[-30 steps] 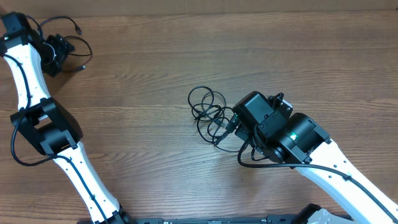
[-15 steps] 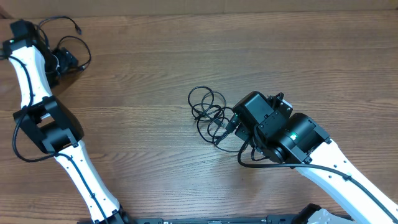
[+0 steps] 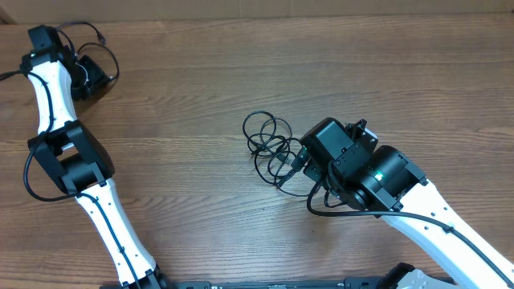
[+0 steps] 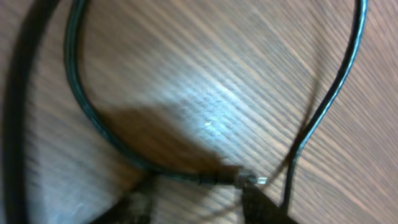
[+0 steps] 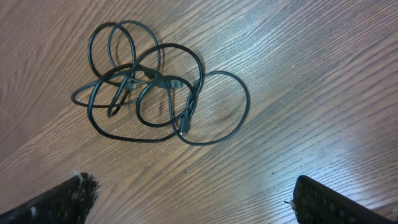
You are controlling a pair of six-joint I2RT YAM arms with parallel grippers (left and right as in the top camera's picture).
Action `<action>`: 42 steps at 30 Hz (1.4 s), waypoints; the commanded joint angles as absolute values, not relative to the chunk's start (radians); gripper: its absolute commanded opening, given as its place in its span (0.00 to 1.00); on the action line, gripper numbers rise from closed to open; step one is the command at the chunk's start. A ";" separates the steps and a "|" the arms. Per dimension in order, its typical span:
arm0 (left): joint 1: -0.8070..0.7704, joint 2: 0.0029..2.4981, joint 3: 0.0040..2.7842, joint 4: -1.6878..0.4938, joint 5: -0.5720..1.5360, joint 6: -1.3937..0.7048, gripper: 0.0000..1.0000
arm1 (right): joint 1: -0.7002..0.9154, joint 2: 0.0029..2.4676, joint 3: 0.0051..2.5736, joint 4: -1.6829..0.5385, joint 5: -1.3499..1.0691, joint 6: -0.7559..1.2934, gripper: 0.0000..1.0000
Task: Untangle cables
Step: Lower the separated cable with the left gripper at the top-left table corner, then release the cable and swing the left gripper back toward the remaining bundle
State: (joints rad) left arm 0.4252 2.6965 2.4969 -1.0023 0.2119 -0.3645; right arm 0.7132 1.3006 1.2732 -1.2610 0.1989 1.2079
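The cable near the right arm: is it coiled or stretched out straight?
Coiled: the cable lies in several overlapping loops, not stretched out.

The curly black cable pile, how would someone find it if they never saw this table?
Look at the brown wooden table and find the white and black right arm coming in from the lower right corner. Right in front of its tip lies a pile of thin black cable loops. Unlike the loose black cable in the far left corner, it is many small overlapping rings.
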 commanded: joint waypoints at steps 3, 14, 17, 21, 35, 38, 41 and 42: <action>0.396 2.822 2.482 -0.993 0.265 -0.374 0.24 | 0.711 1.282 1.274 -1.259 0.216 1.203 1.00; 0.393 2.769 2.679 -0.895 0.527 -0.373 0.41 | 0.711 1.282 1.274 -1.259 0.216 1.203 1.00; 0.406 2.742 2.798 -0.929 0.507 -0.377 0.73 | 0.711 1.282 1.274 -1.259 0.216 1.203 1.00; 0.422 2.719 2.934 -1.028 0.391 -0.377 0.98 | 0.711 1.282 1.274 -1.259 0.216 1.203 1.00; 0.497 2.715 3.105 -1.547 0.599 -0.382 1.00 | 0.711 1.282 1.274 -1.259 0.216 1.203 1.00; 0.496 2.708 3.144 -1.575 0.766 -0.297 1.00 | 0.711 1.282 1.274 -1.259 0.216 1.203 1.00; 0.473 2.682 3.144 -1.625 0.828 -0.239 1.00 | 0.711 1.282 1.274 -1.259 0.216 1.203 1.00; 0.460 2.674 3.144 -1.650 0.828 -0.223 1.00 | 0.711 1.282 1.274 -1.259 0.216 1.203 1.00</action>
